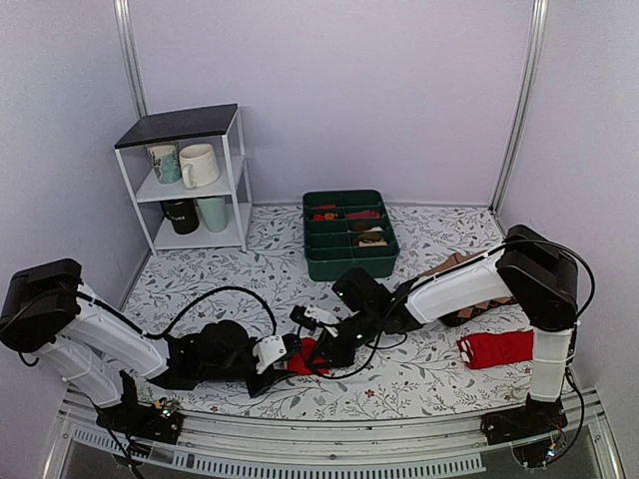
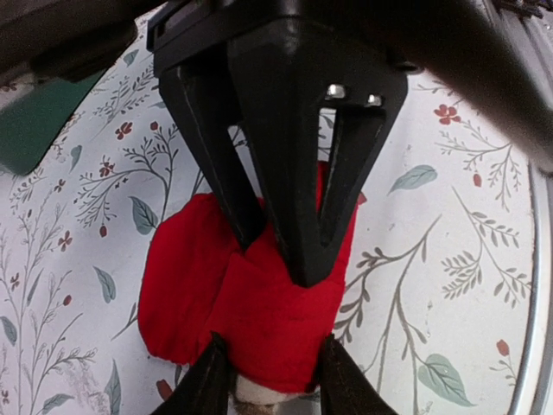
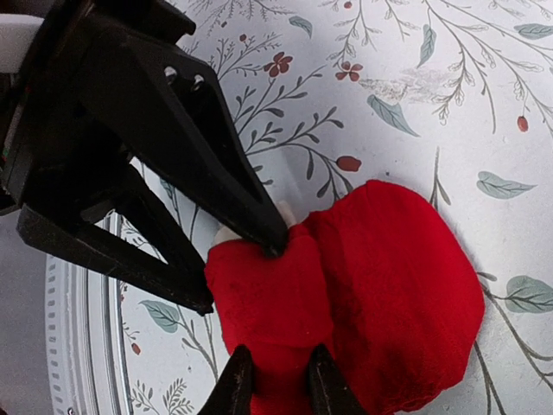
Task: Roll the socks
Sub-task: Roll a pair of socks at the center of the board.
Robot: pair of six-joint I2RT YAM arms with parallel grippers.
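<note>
Between the left gripper (image 2: 275,389) and the right gripper (image 3: 278,385) sit the socks (image 2: 190,285), bunched into a red ball. The left one squeezes one end; the right one pinches a fold. The rolling looks nearly done. Next, tuck the loose end in tight.

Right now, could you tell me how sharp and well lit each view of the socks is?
Top external: even light, soft shadows, the socks small and half hidden. Left wrist: fabric crisp, the right claw a dark, detail-poor mass near the lens. Right wrist: fabric crisp, the left claw likewise dark.
</note>
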